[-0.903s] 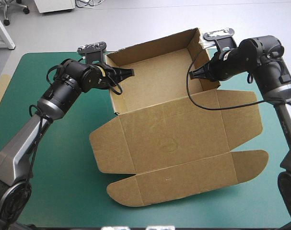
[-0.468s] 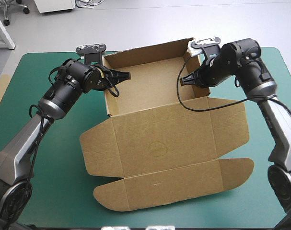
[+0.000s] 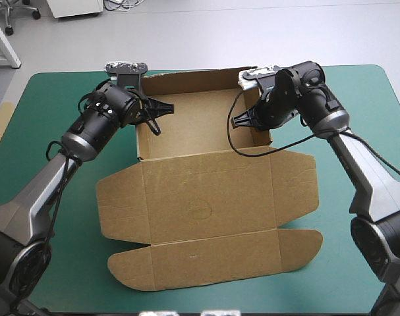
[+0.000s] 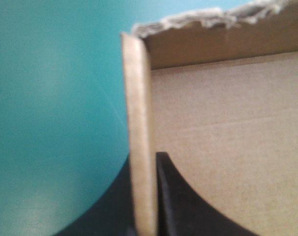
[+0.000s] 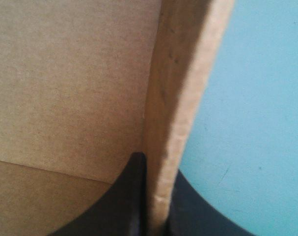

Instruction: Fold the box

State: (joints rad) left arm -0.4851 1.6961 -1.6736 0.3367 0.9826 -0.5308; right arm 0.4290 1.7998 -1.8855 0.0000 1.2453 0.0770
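Place: a robotics lab or test room.
Bench: one table (image 3: 81, 283) under a teal-green cover, filling most of the frame.
Robots: left arm (image 3: 87, 131) and right arm (image 3: 358, 158) come in from the lower corners and meet at the box (image 3: 206, 197).
Floor: bare grey floor (image 3: 206, 33) along the top.
Furniture: chair castors (image 3: 18, 13), white frame leg (image 3: 2, 43) and white cabinet base (image 3: 74, 6), upper left.
Cables: loose cables (image 3: 124, 5) on the floor, top edge.

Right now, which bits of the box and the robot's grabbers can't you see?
High view: the right arm covers most of the right wall of the box.
Left wrist view: the left gripper pinches a wall; the lid and flaps lie outside the picture.
Right wrist view: the right gripper pinches a wall whose far end is cut off.
All views: the box's underside, facing down above the teal-green cover.
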